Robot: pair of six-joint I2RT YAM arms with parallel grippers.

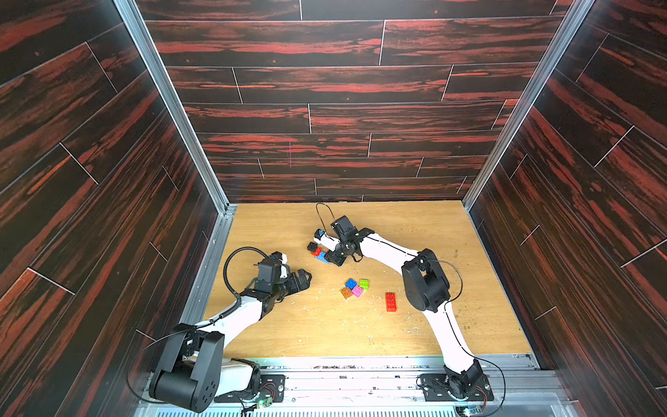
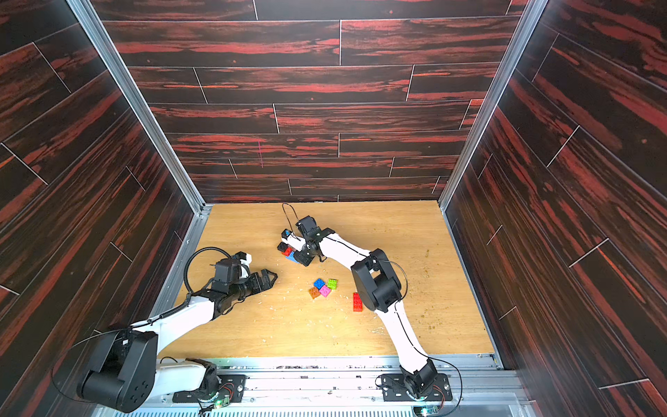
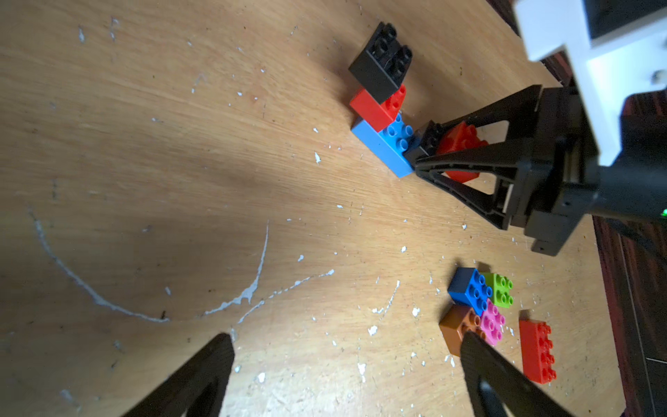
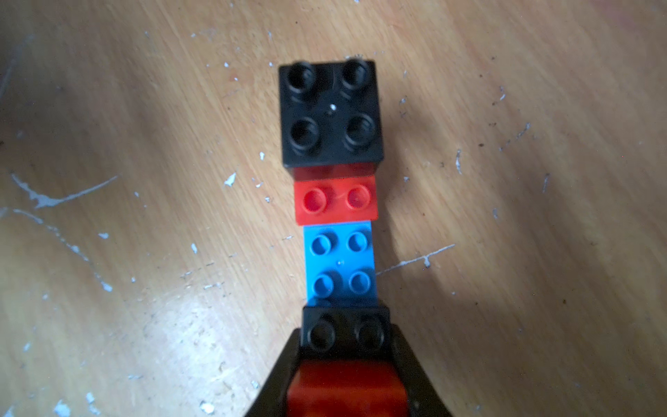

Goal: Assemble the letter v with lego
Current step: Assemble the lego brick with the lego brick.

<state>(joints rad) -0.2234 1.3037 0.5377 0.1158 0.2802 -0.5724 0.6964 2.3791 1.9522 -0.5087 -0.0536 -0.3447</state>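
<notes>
Clamping a red brick (image 4: 346, 390), cut off at the right wrist view's edge, the right gripper (image 4: 345, 335) sits at one end of the light-blue brick (image 4: 339, 263), its fingers (image 4: 278, 379) partly hiding a black brick (image 3: 429, 139) there. Well apart from that brick are the left gripper (image 1: 304, 279), fingers (image 3: 472, 353) spread wide, and five loose bricks (image 1: 351, 283).

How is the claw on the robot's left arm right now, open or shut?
Open: the left gripper has its fingers wide apart above the table, nothing between them.
</notes>
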